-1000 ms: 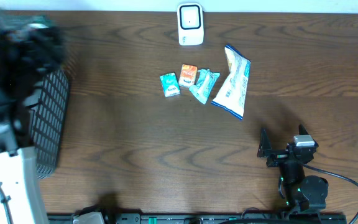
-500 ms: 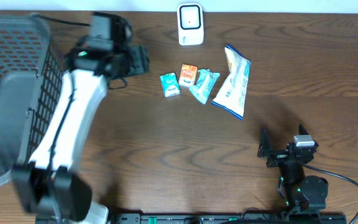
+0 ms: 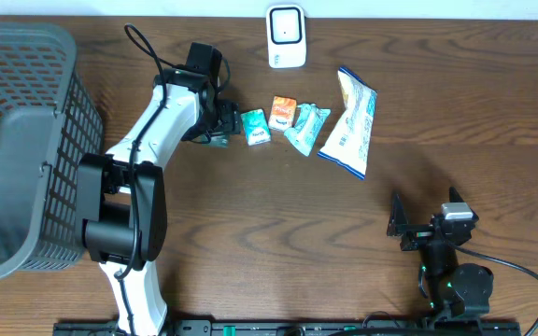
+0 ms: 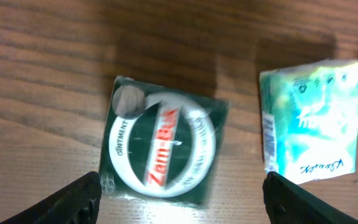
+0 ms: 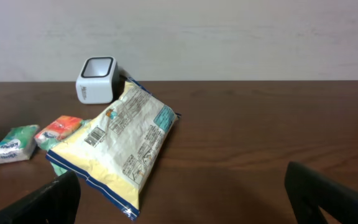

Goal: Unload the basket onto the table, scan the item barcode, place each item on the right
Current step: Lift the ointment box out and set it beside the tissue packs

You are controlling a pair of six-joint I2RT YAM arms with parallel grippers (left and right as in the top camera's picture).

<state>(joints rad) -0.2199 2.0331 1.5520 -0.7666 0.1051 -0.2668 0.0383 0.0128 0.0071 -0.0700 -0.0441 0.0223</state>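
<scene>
A dark green Zam-Buk ointment box (image 4: 163, 148) lies flat on the table, label up, in the left wrist view. My left gripper (image 4: 182, 186) hangs over it, open, a finger on either side and neither touching it. In the overhead view the left gripper (image 3: 217, 129) covers most of the box, just left of a teal tissue pack (image 3: 256, 126). The white scanner (image 3: 286, 36) stands at the far edge. My right gripper (image 3: 418, 224) rests open near the front right, holding nothing.
An orange pack (image 3: 283, 111), a teal packet (image 3: 304, 128) and a yellow-and-white snack bag (image 3: 348, 122) lie in a row right of the tissue pack. A grey mesh basket (image 3: 21, 140) fills the left side of the table.
My left arm swung from over the basket to the row of items. The green box now lies where the table was bare, and the left jaws have widened. The right arm stayed still.
</scene>
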